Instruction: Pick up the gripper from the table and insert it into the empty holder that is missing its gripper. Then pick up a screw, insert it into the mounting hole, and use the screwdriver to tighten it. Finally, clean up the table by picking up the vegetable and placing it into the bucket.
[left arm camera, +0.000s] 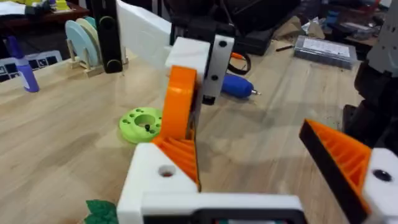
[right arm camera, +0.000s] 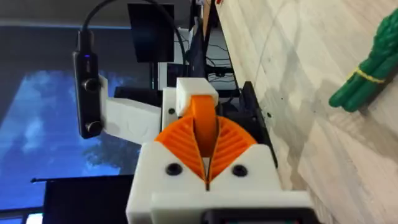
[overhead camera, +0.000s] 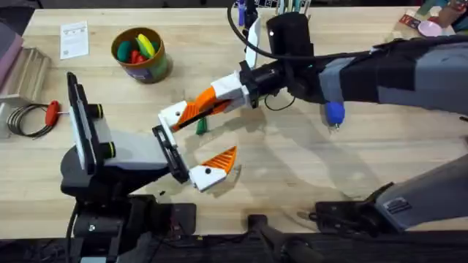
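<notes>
The wooden surface [overhead camera: 307, 175] carries everything. Across it the right tool [overhead camera: 181, 117] is reached well over to the left arm's side, since the empty holder [left arm camera: 155, 174] sits on the left tool [left arm camera: 252, 165] itself. The left tool is spread wide, presumably so that the holder is presented clear of its one orange finger [left arm camera: 342, 155]. The bucket [overhead camera: 139, 55] is set far back, well apart. The screwdriver [overhead camera: 334, 112] is laid under the right arm, untouched (screwing is judged not yet begun). The vegetable [overhead camera: 201, 126] lies just beneath the right tool, not yet cleared. The gripper [right arm camera: 202, 118] is pinched between the right tool's closed pads and appears pressed at the holder; whether it is fully seated cannot be told.
</notes>
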